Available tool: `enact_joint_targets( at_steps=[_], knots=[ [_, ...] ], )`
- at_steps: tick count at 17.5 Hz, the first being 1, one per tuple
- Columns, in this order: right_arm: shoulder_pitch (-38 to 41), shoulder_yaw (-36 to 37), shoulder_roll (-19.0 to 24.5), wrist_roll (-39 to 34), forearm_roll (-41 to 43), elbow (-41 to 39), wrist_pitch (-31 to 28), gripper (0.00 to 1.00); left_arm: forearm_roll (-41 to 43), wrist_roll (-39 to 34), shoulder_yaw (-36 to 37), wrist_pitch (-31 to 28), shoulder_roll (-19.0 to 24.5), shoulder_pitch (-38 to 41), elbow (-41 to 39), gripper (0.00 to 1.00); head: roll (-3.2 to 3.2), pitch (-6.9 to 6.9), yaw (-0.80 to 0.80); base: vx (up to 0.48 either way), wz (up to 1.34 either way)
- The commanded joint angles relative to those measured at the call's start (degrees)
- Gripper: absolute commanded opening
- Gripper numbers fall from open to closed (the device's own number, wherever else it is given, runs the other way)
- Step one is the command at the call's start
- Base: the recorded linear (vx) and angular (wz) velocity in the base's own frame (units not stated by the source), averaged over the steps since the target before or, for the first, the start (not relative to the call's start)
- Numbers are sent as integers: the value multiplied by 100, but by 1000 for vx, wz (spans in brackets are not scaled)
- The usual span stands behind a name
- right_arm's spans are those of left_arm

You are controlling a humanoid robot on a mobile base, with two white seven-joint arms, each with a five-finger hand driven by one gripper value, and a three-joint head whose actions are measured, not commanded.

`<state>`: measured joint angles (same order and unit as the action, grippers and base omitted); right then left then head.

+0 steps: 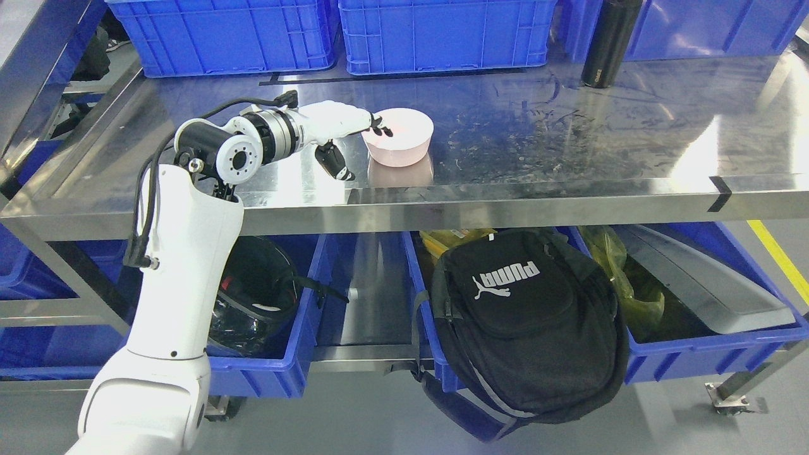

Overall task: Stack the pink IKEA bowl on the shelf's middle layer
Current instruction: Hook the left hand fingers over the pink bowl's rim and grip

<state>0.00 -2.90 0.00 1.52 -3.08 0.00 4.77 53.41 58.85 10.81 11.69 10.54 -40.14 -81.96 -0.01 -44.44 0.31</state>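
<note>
While reaching from seven o'clock across steel shelf, left hand meets pink bowl lying at three o'clock of it, right beside. Fingertips over near rim at nine o'clock side, thumb hanging lower and apart; half-curled, not yet clamped, as judged. Bowl standing upright near front edge, mouth up, round, so no long axis to align. Only left arm in view, hence nearer. Behind: blue crates, black bottle at two o'clock.

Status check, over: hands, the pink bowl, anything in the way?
Left hand at pink bowl, fingertips over its left rim, grasp unclear. Right hand out of view. Bowl on steel shelf; black bottle far right, clear of it.
</note>
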Motion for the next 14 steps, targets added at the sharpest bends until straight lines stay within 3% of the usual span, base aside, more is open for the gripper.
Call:
enact_joint_targets(
  at_steps=[1,5,10,14],
  knots=[
    [132,0,-100,-2,0,-100,-2,100,161,-41,228,8,-412,-178,768,65,0,0,0,0,0],
    [132,0,-100,-2,0,-100,-2,100,169,-32,219,149,-439,-257,997,56,0,0,0,0,0],
    [132,0,-100,-2,0,-100,-2,100,231,-41,211,158,-544,-389,1278,53,0,0,0,0,0],
    [132,0,-100,-2,0,-100,-2,100,231,-41,140,403,-702,-556,1481,29,0,0,0,0,0]
  ],
)
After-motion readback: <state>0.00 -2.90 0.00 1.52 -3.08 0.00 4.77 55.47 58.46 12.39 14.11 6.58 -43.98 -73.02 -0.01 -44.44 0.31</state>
